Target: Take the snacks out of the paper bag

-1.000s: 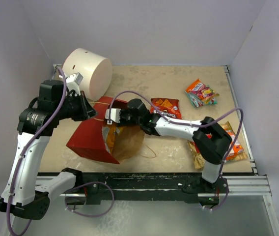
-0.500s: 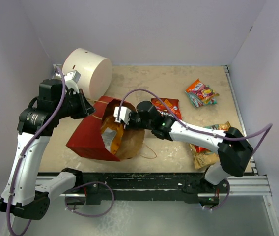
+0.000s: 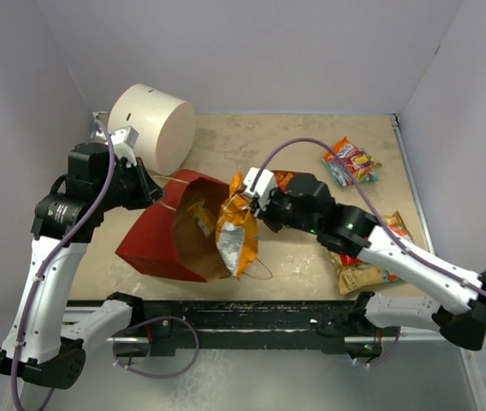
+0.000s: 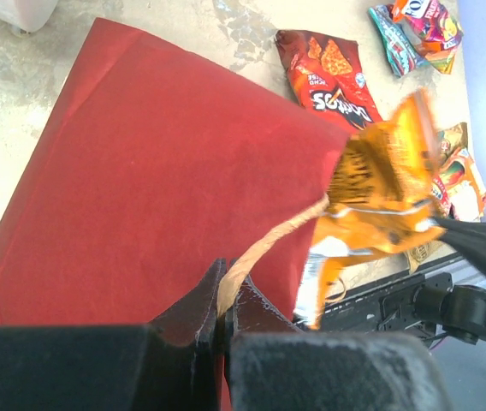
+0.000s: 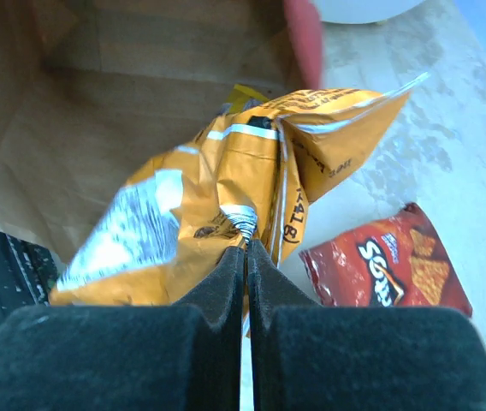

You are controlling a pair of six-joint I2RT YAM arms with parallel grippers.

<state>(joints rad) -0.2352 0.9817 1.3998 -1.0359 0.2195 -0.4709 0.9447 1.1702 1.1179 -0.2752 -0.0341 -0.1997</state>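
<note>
Pale lilac walls close in a beige, mottled tabletop (image 3: 311, 137) on the left, far and right sides. A white drum (image 3: 151, 124) lies in the far-left corner.

The paper bag (image 3: 153, 244) lies on its side at centre-left, red outside, its brown mouth gaping toward the right. The left gripper (image 4: 224, 300) is pinched tight on the bag's string handle (image 4: 269, 244), holding the upper edge of the mouth up.

The right gripper (image 5: 245, 253) is clamped on the crimped edge of an orange packet (image 5: 226, 205). The packet hangs just at the bag's mouth, above the table.

Already out on the table are a red packet (image 4: 327, 75) just right of the bag, a teal-and-pink packet (image 3: 350, 161) far right, and a tan packet (image 3: 358, 276) near right.

The step in hand is judged to be carrying the orange packet away from the bag. The next move calls for swinging it right to a bare patch of table and letting go, while the left gripper holds the mouth up.

A yellowish shape (image 3: 198, 221) deeper inside the bag may be another packet, though the view is too dim to be sure. If it is, another reach into the bag is needed.
</note>
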